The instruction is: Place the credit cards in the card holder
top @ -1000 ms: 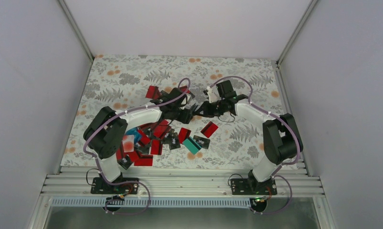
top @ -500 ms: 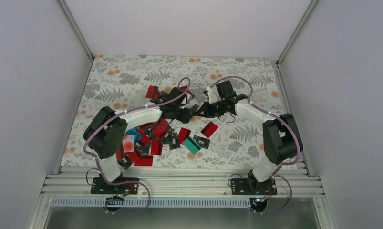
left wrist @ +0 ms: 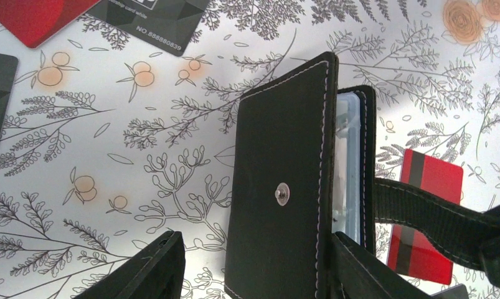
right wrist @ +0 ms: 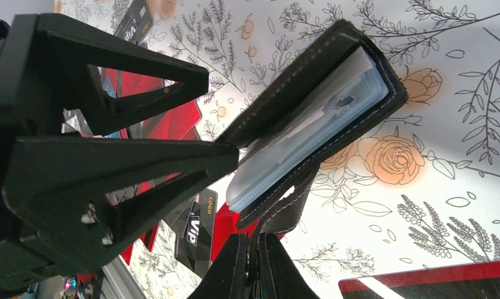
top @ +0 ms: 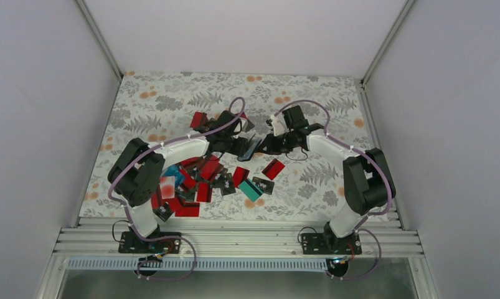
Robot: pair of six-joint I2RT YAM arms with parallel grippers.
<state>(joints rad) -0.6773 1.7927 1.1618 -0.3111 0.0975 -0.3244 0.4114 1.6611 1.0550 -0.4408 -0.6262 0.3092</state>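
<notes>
Right end effector (right wrist: pixel 254 248) clenched on card holder (right wrist: pixel 309 73) strap (right wrist: pixel 289 202), left end effector (left wrist: pixel 254 249) released astride: wrist views only.

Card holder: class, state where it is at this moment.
In the top view the card holder is held mid-table between the two arms, its strap pinched by the right gripper, just beyond the scattered credit cards.

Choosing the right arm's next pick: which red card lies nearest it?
The dark-striped red flat card, alone right of the pile; other reds lie farther left.
</notes>
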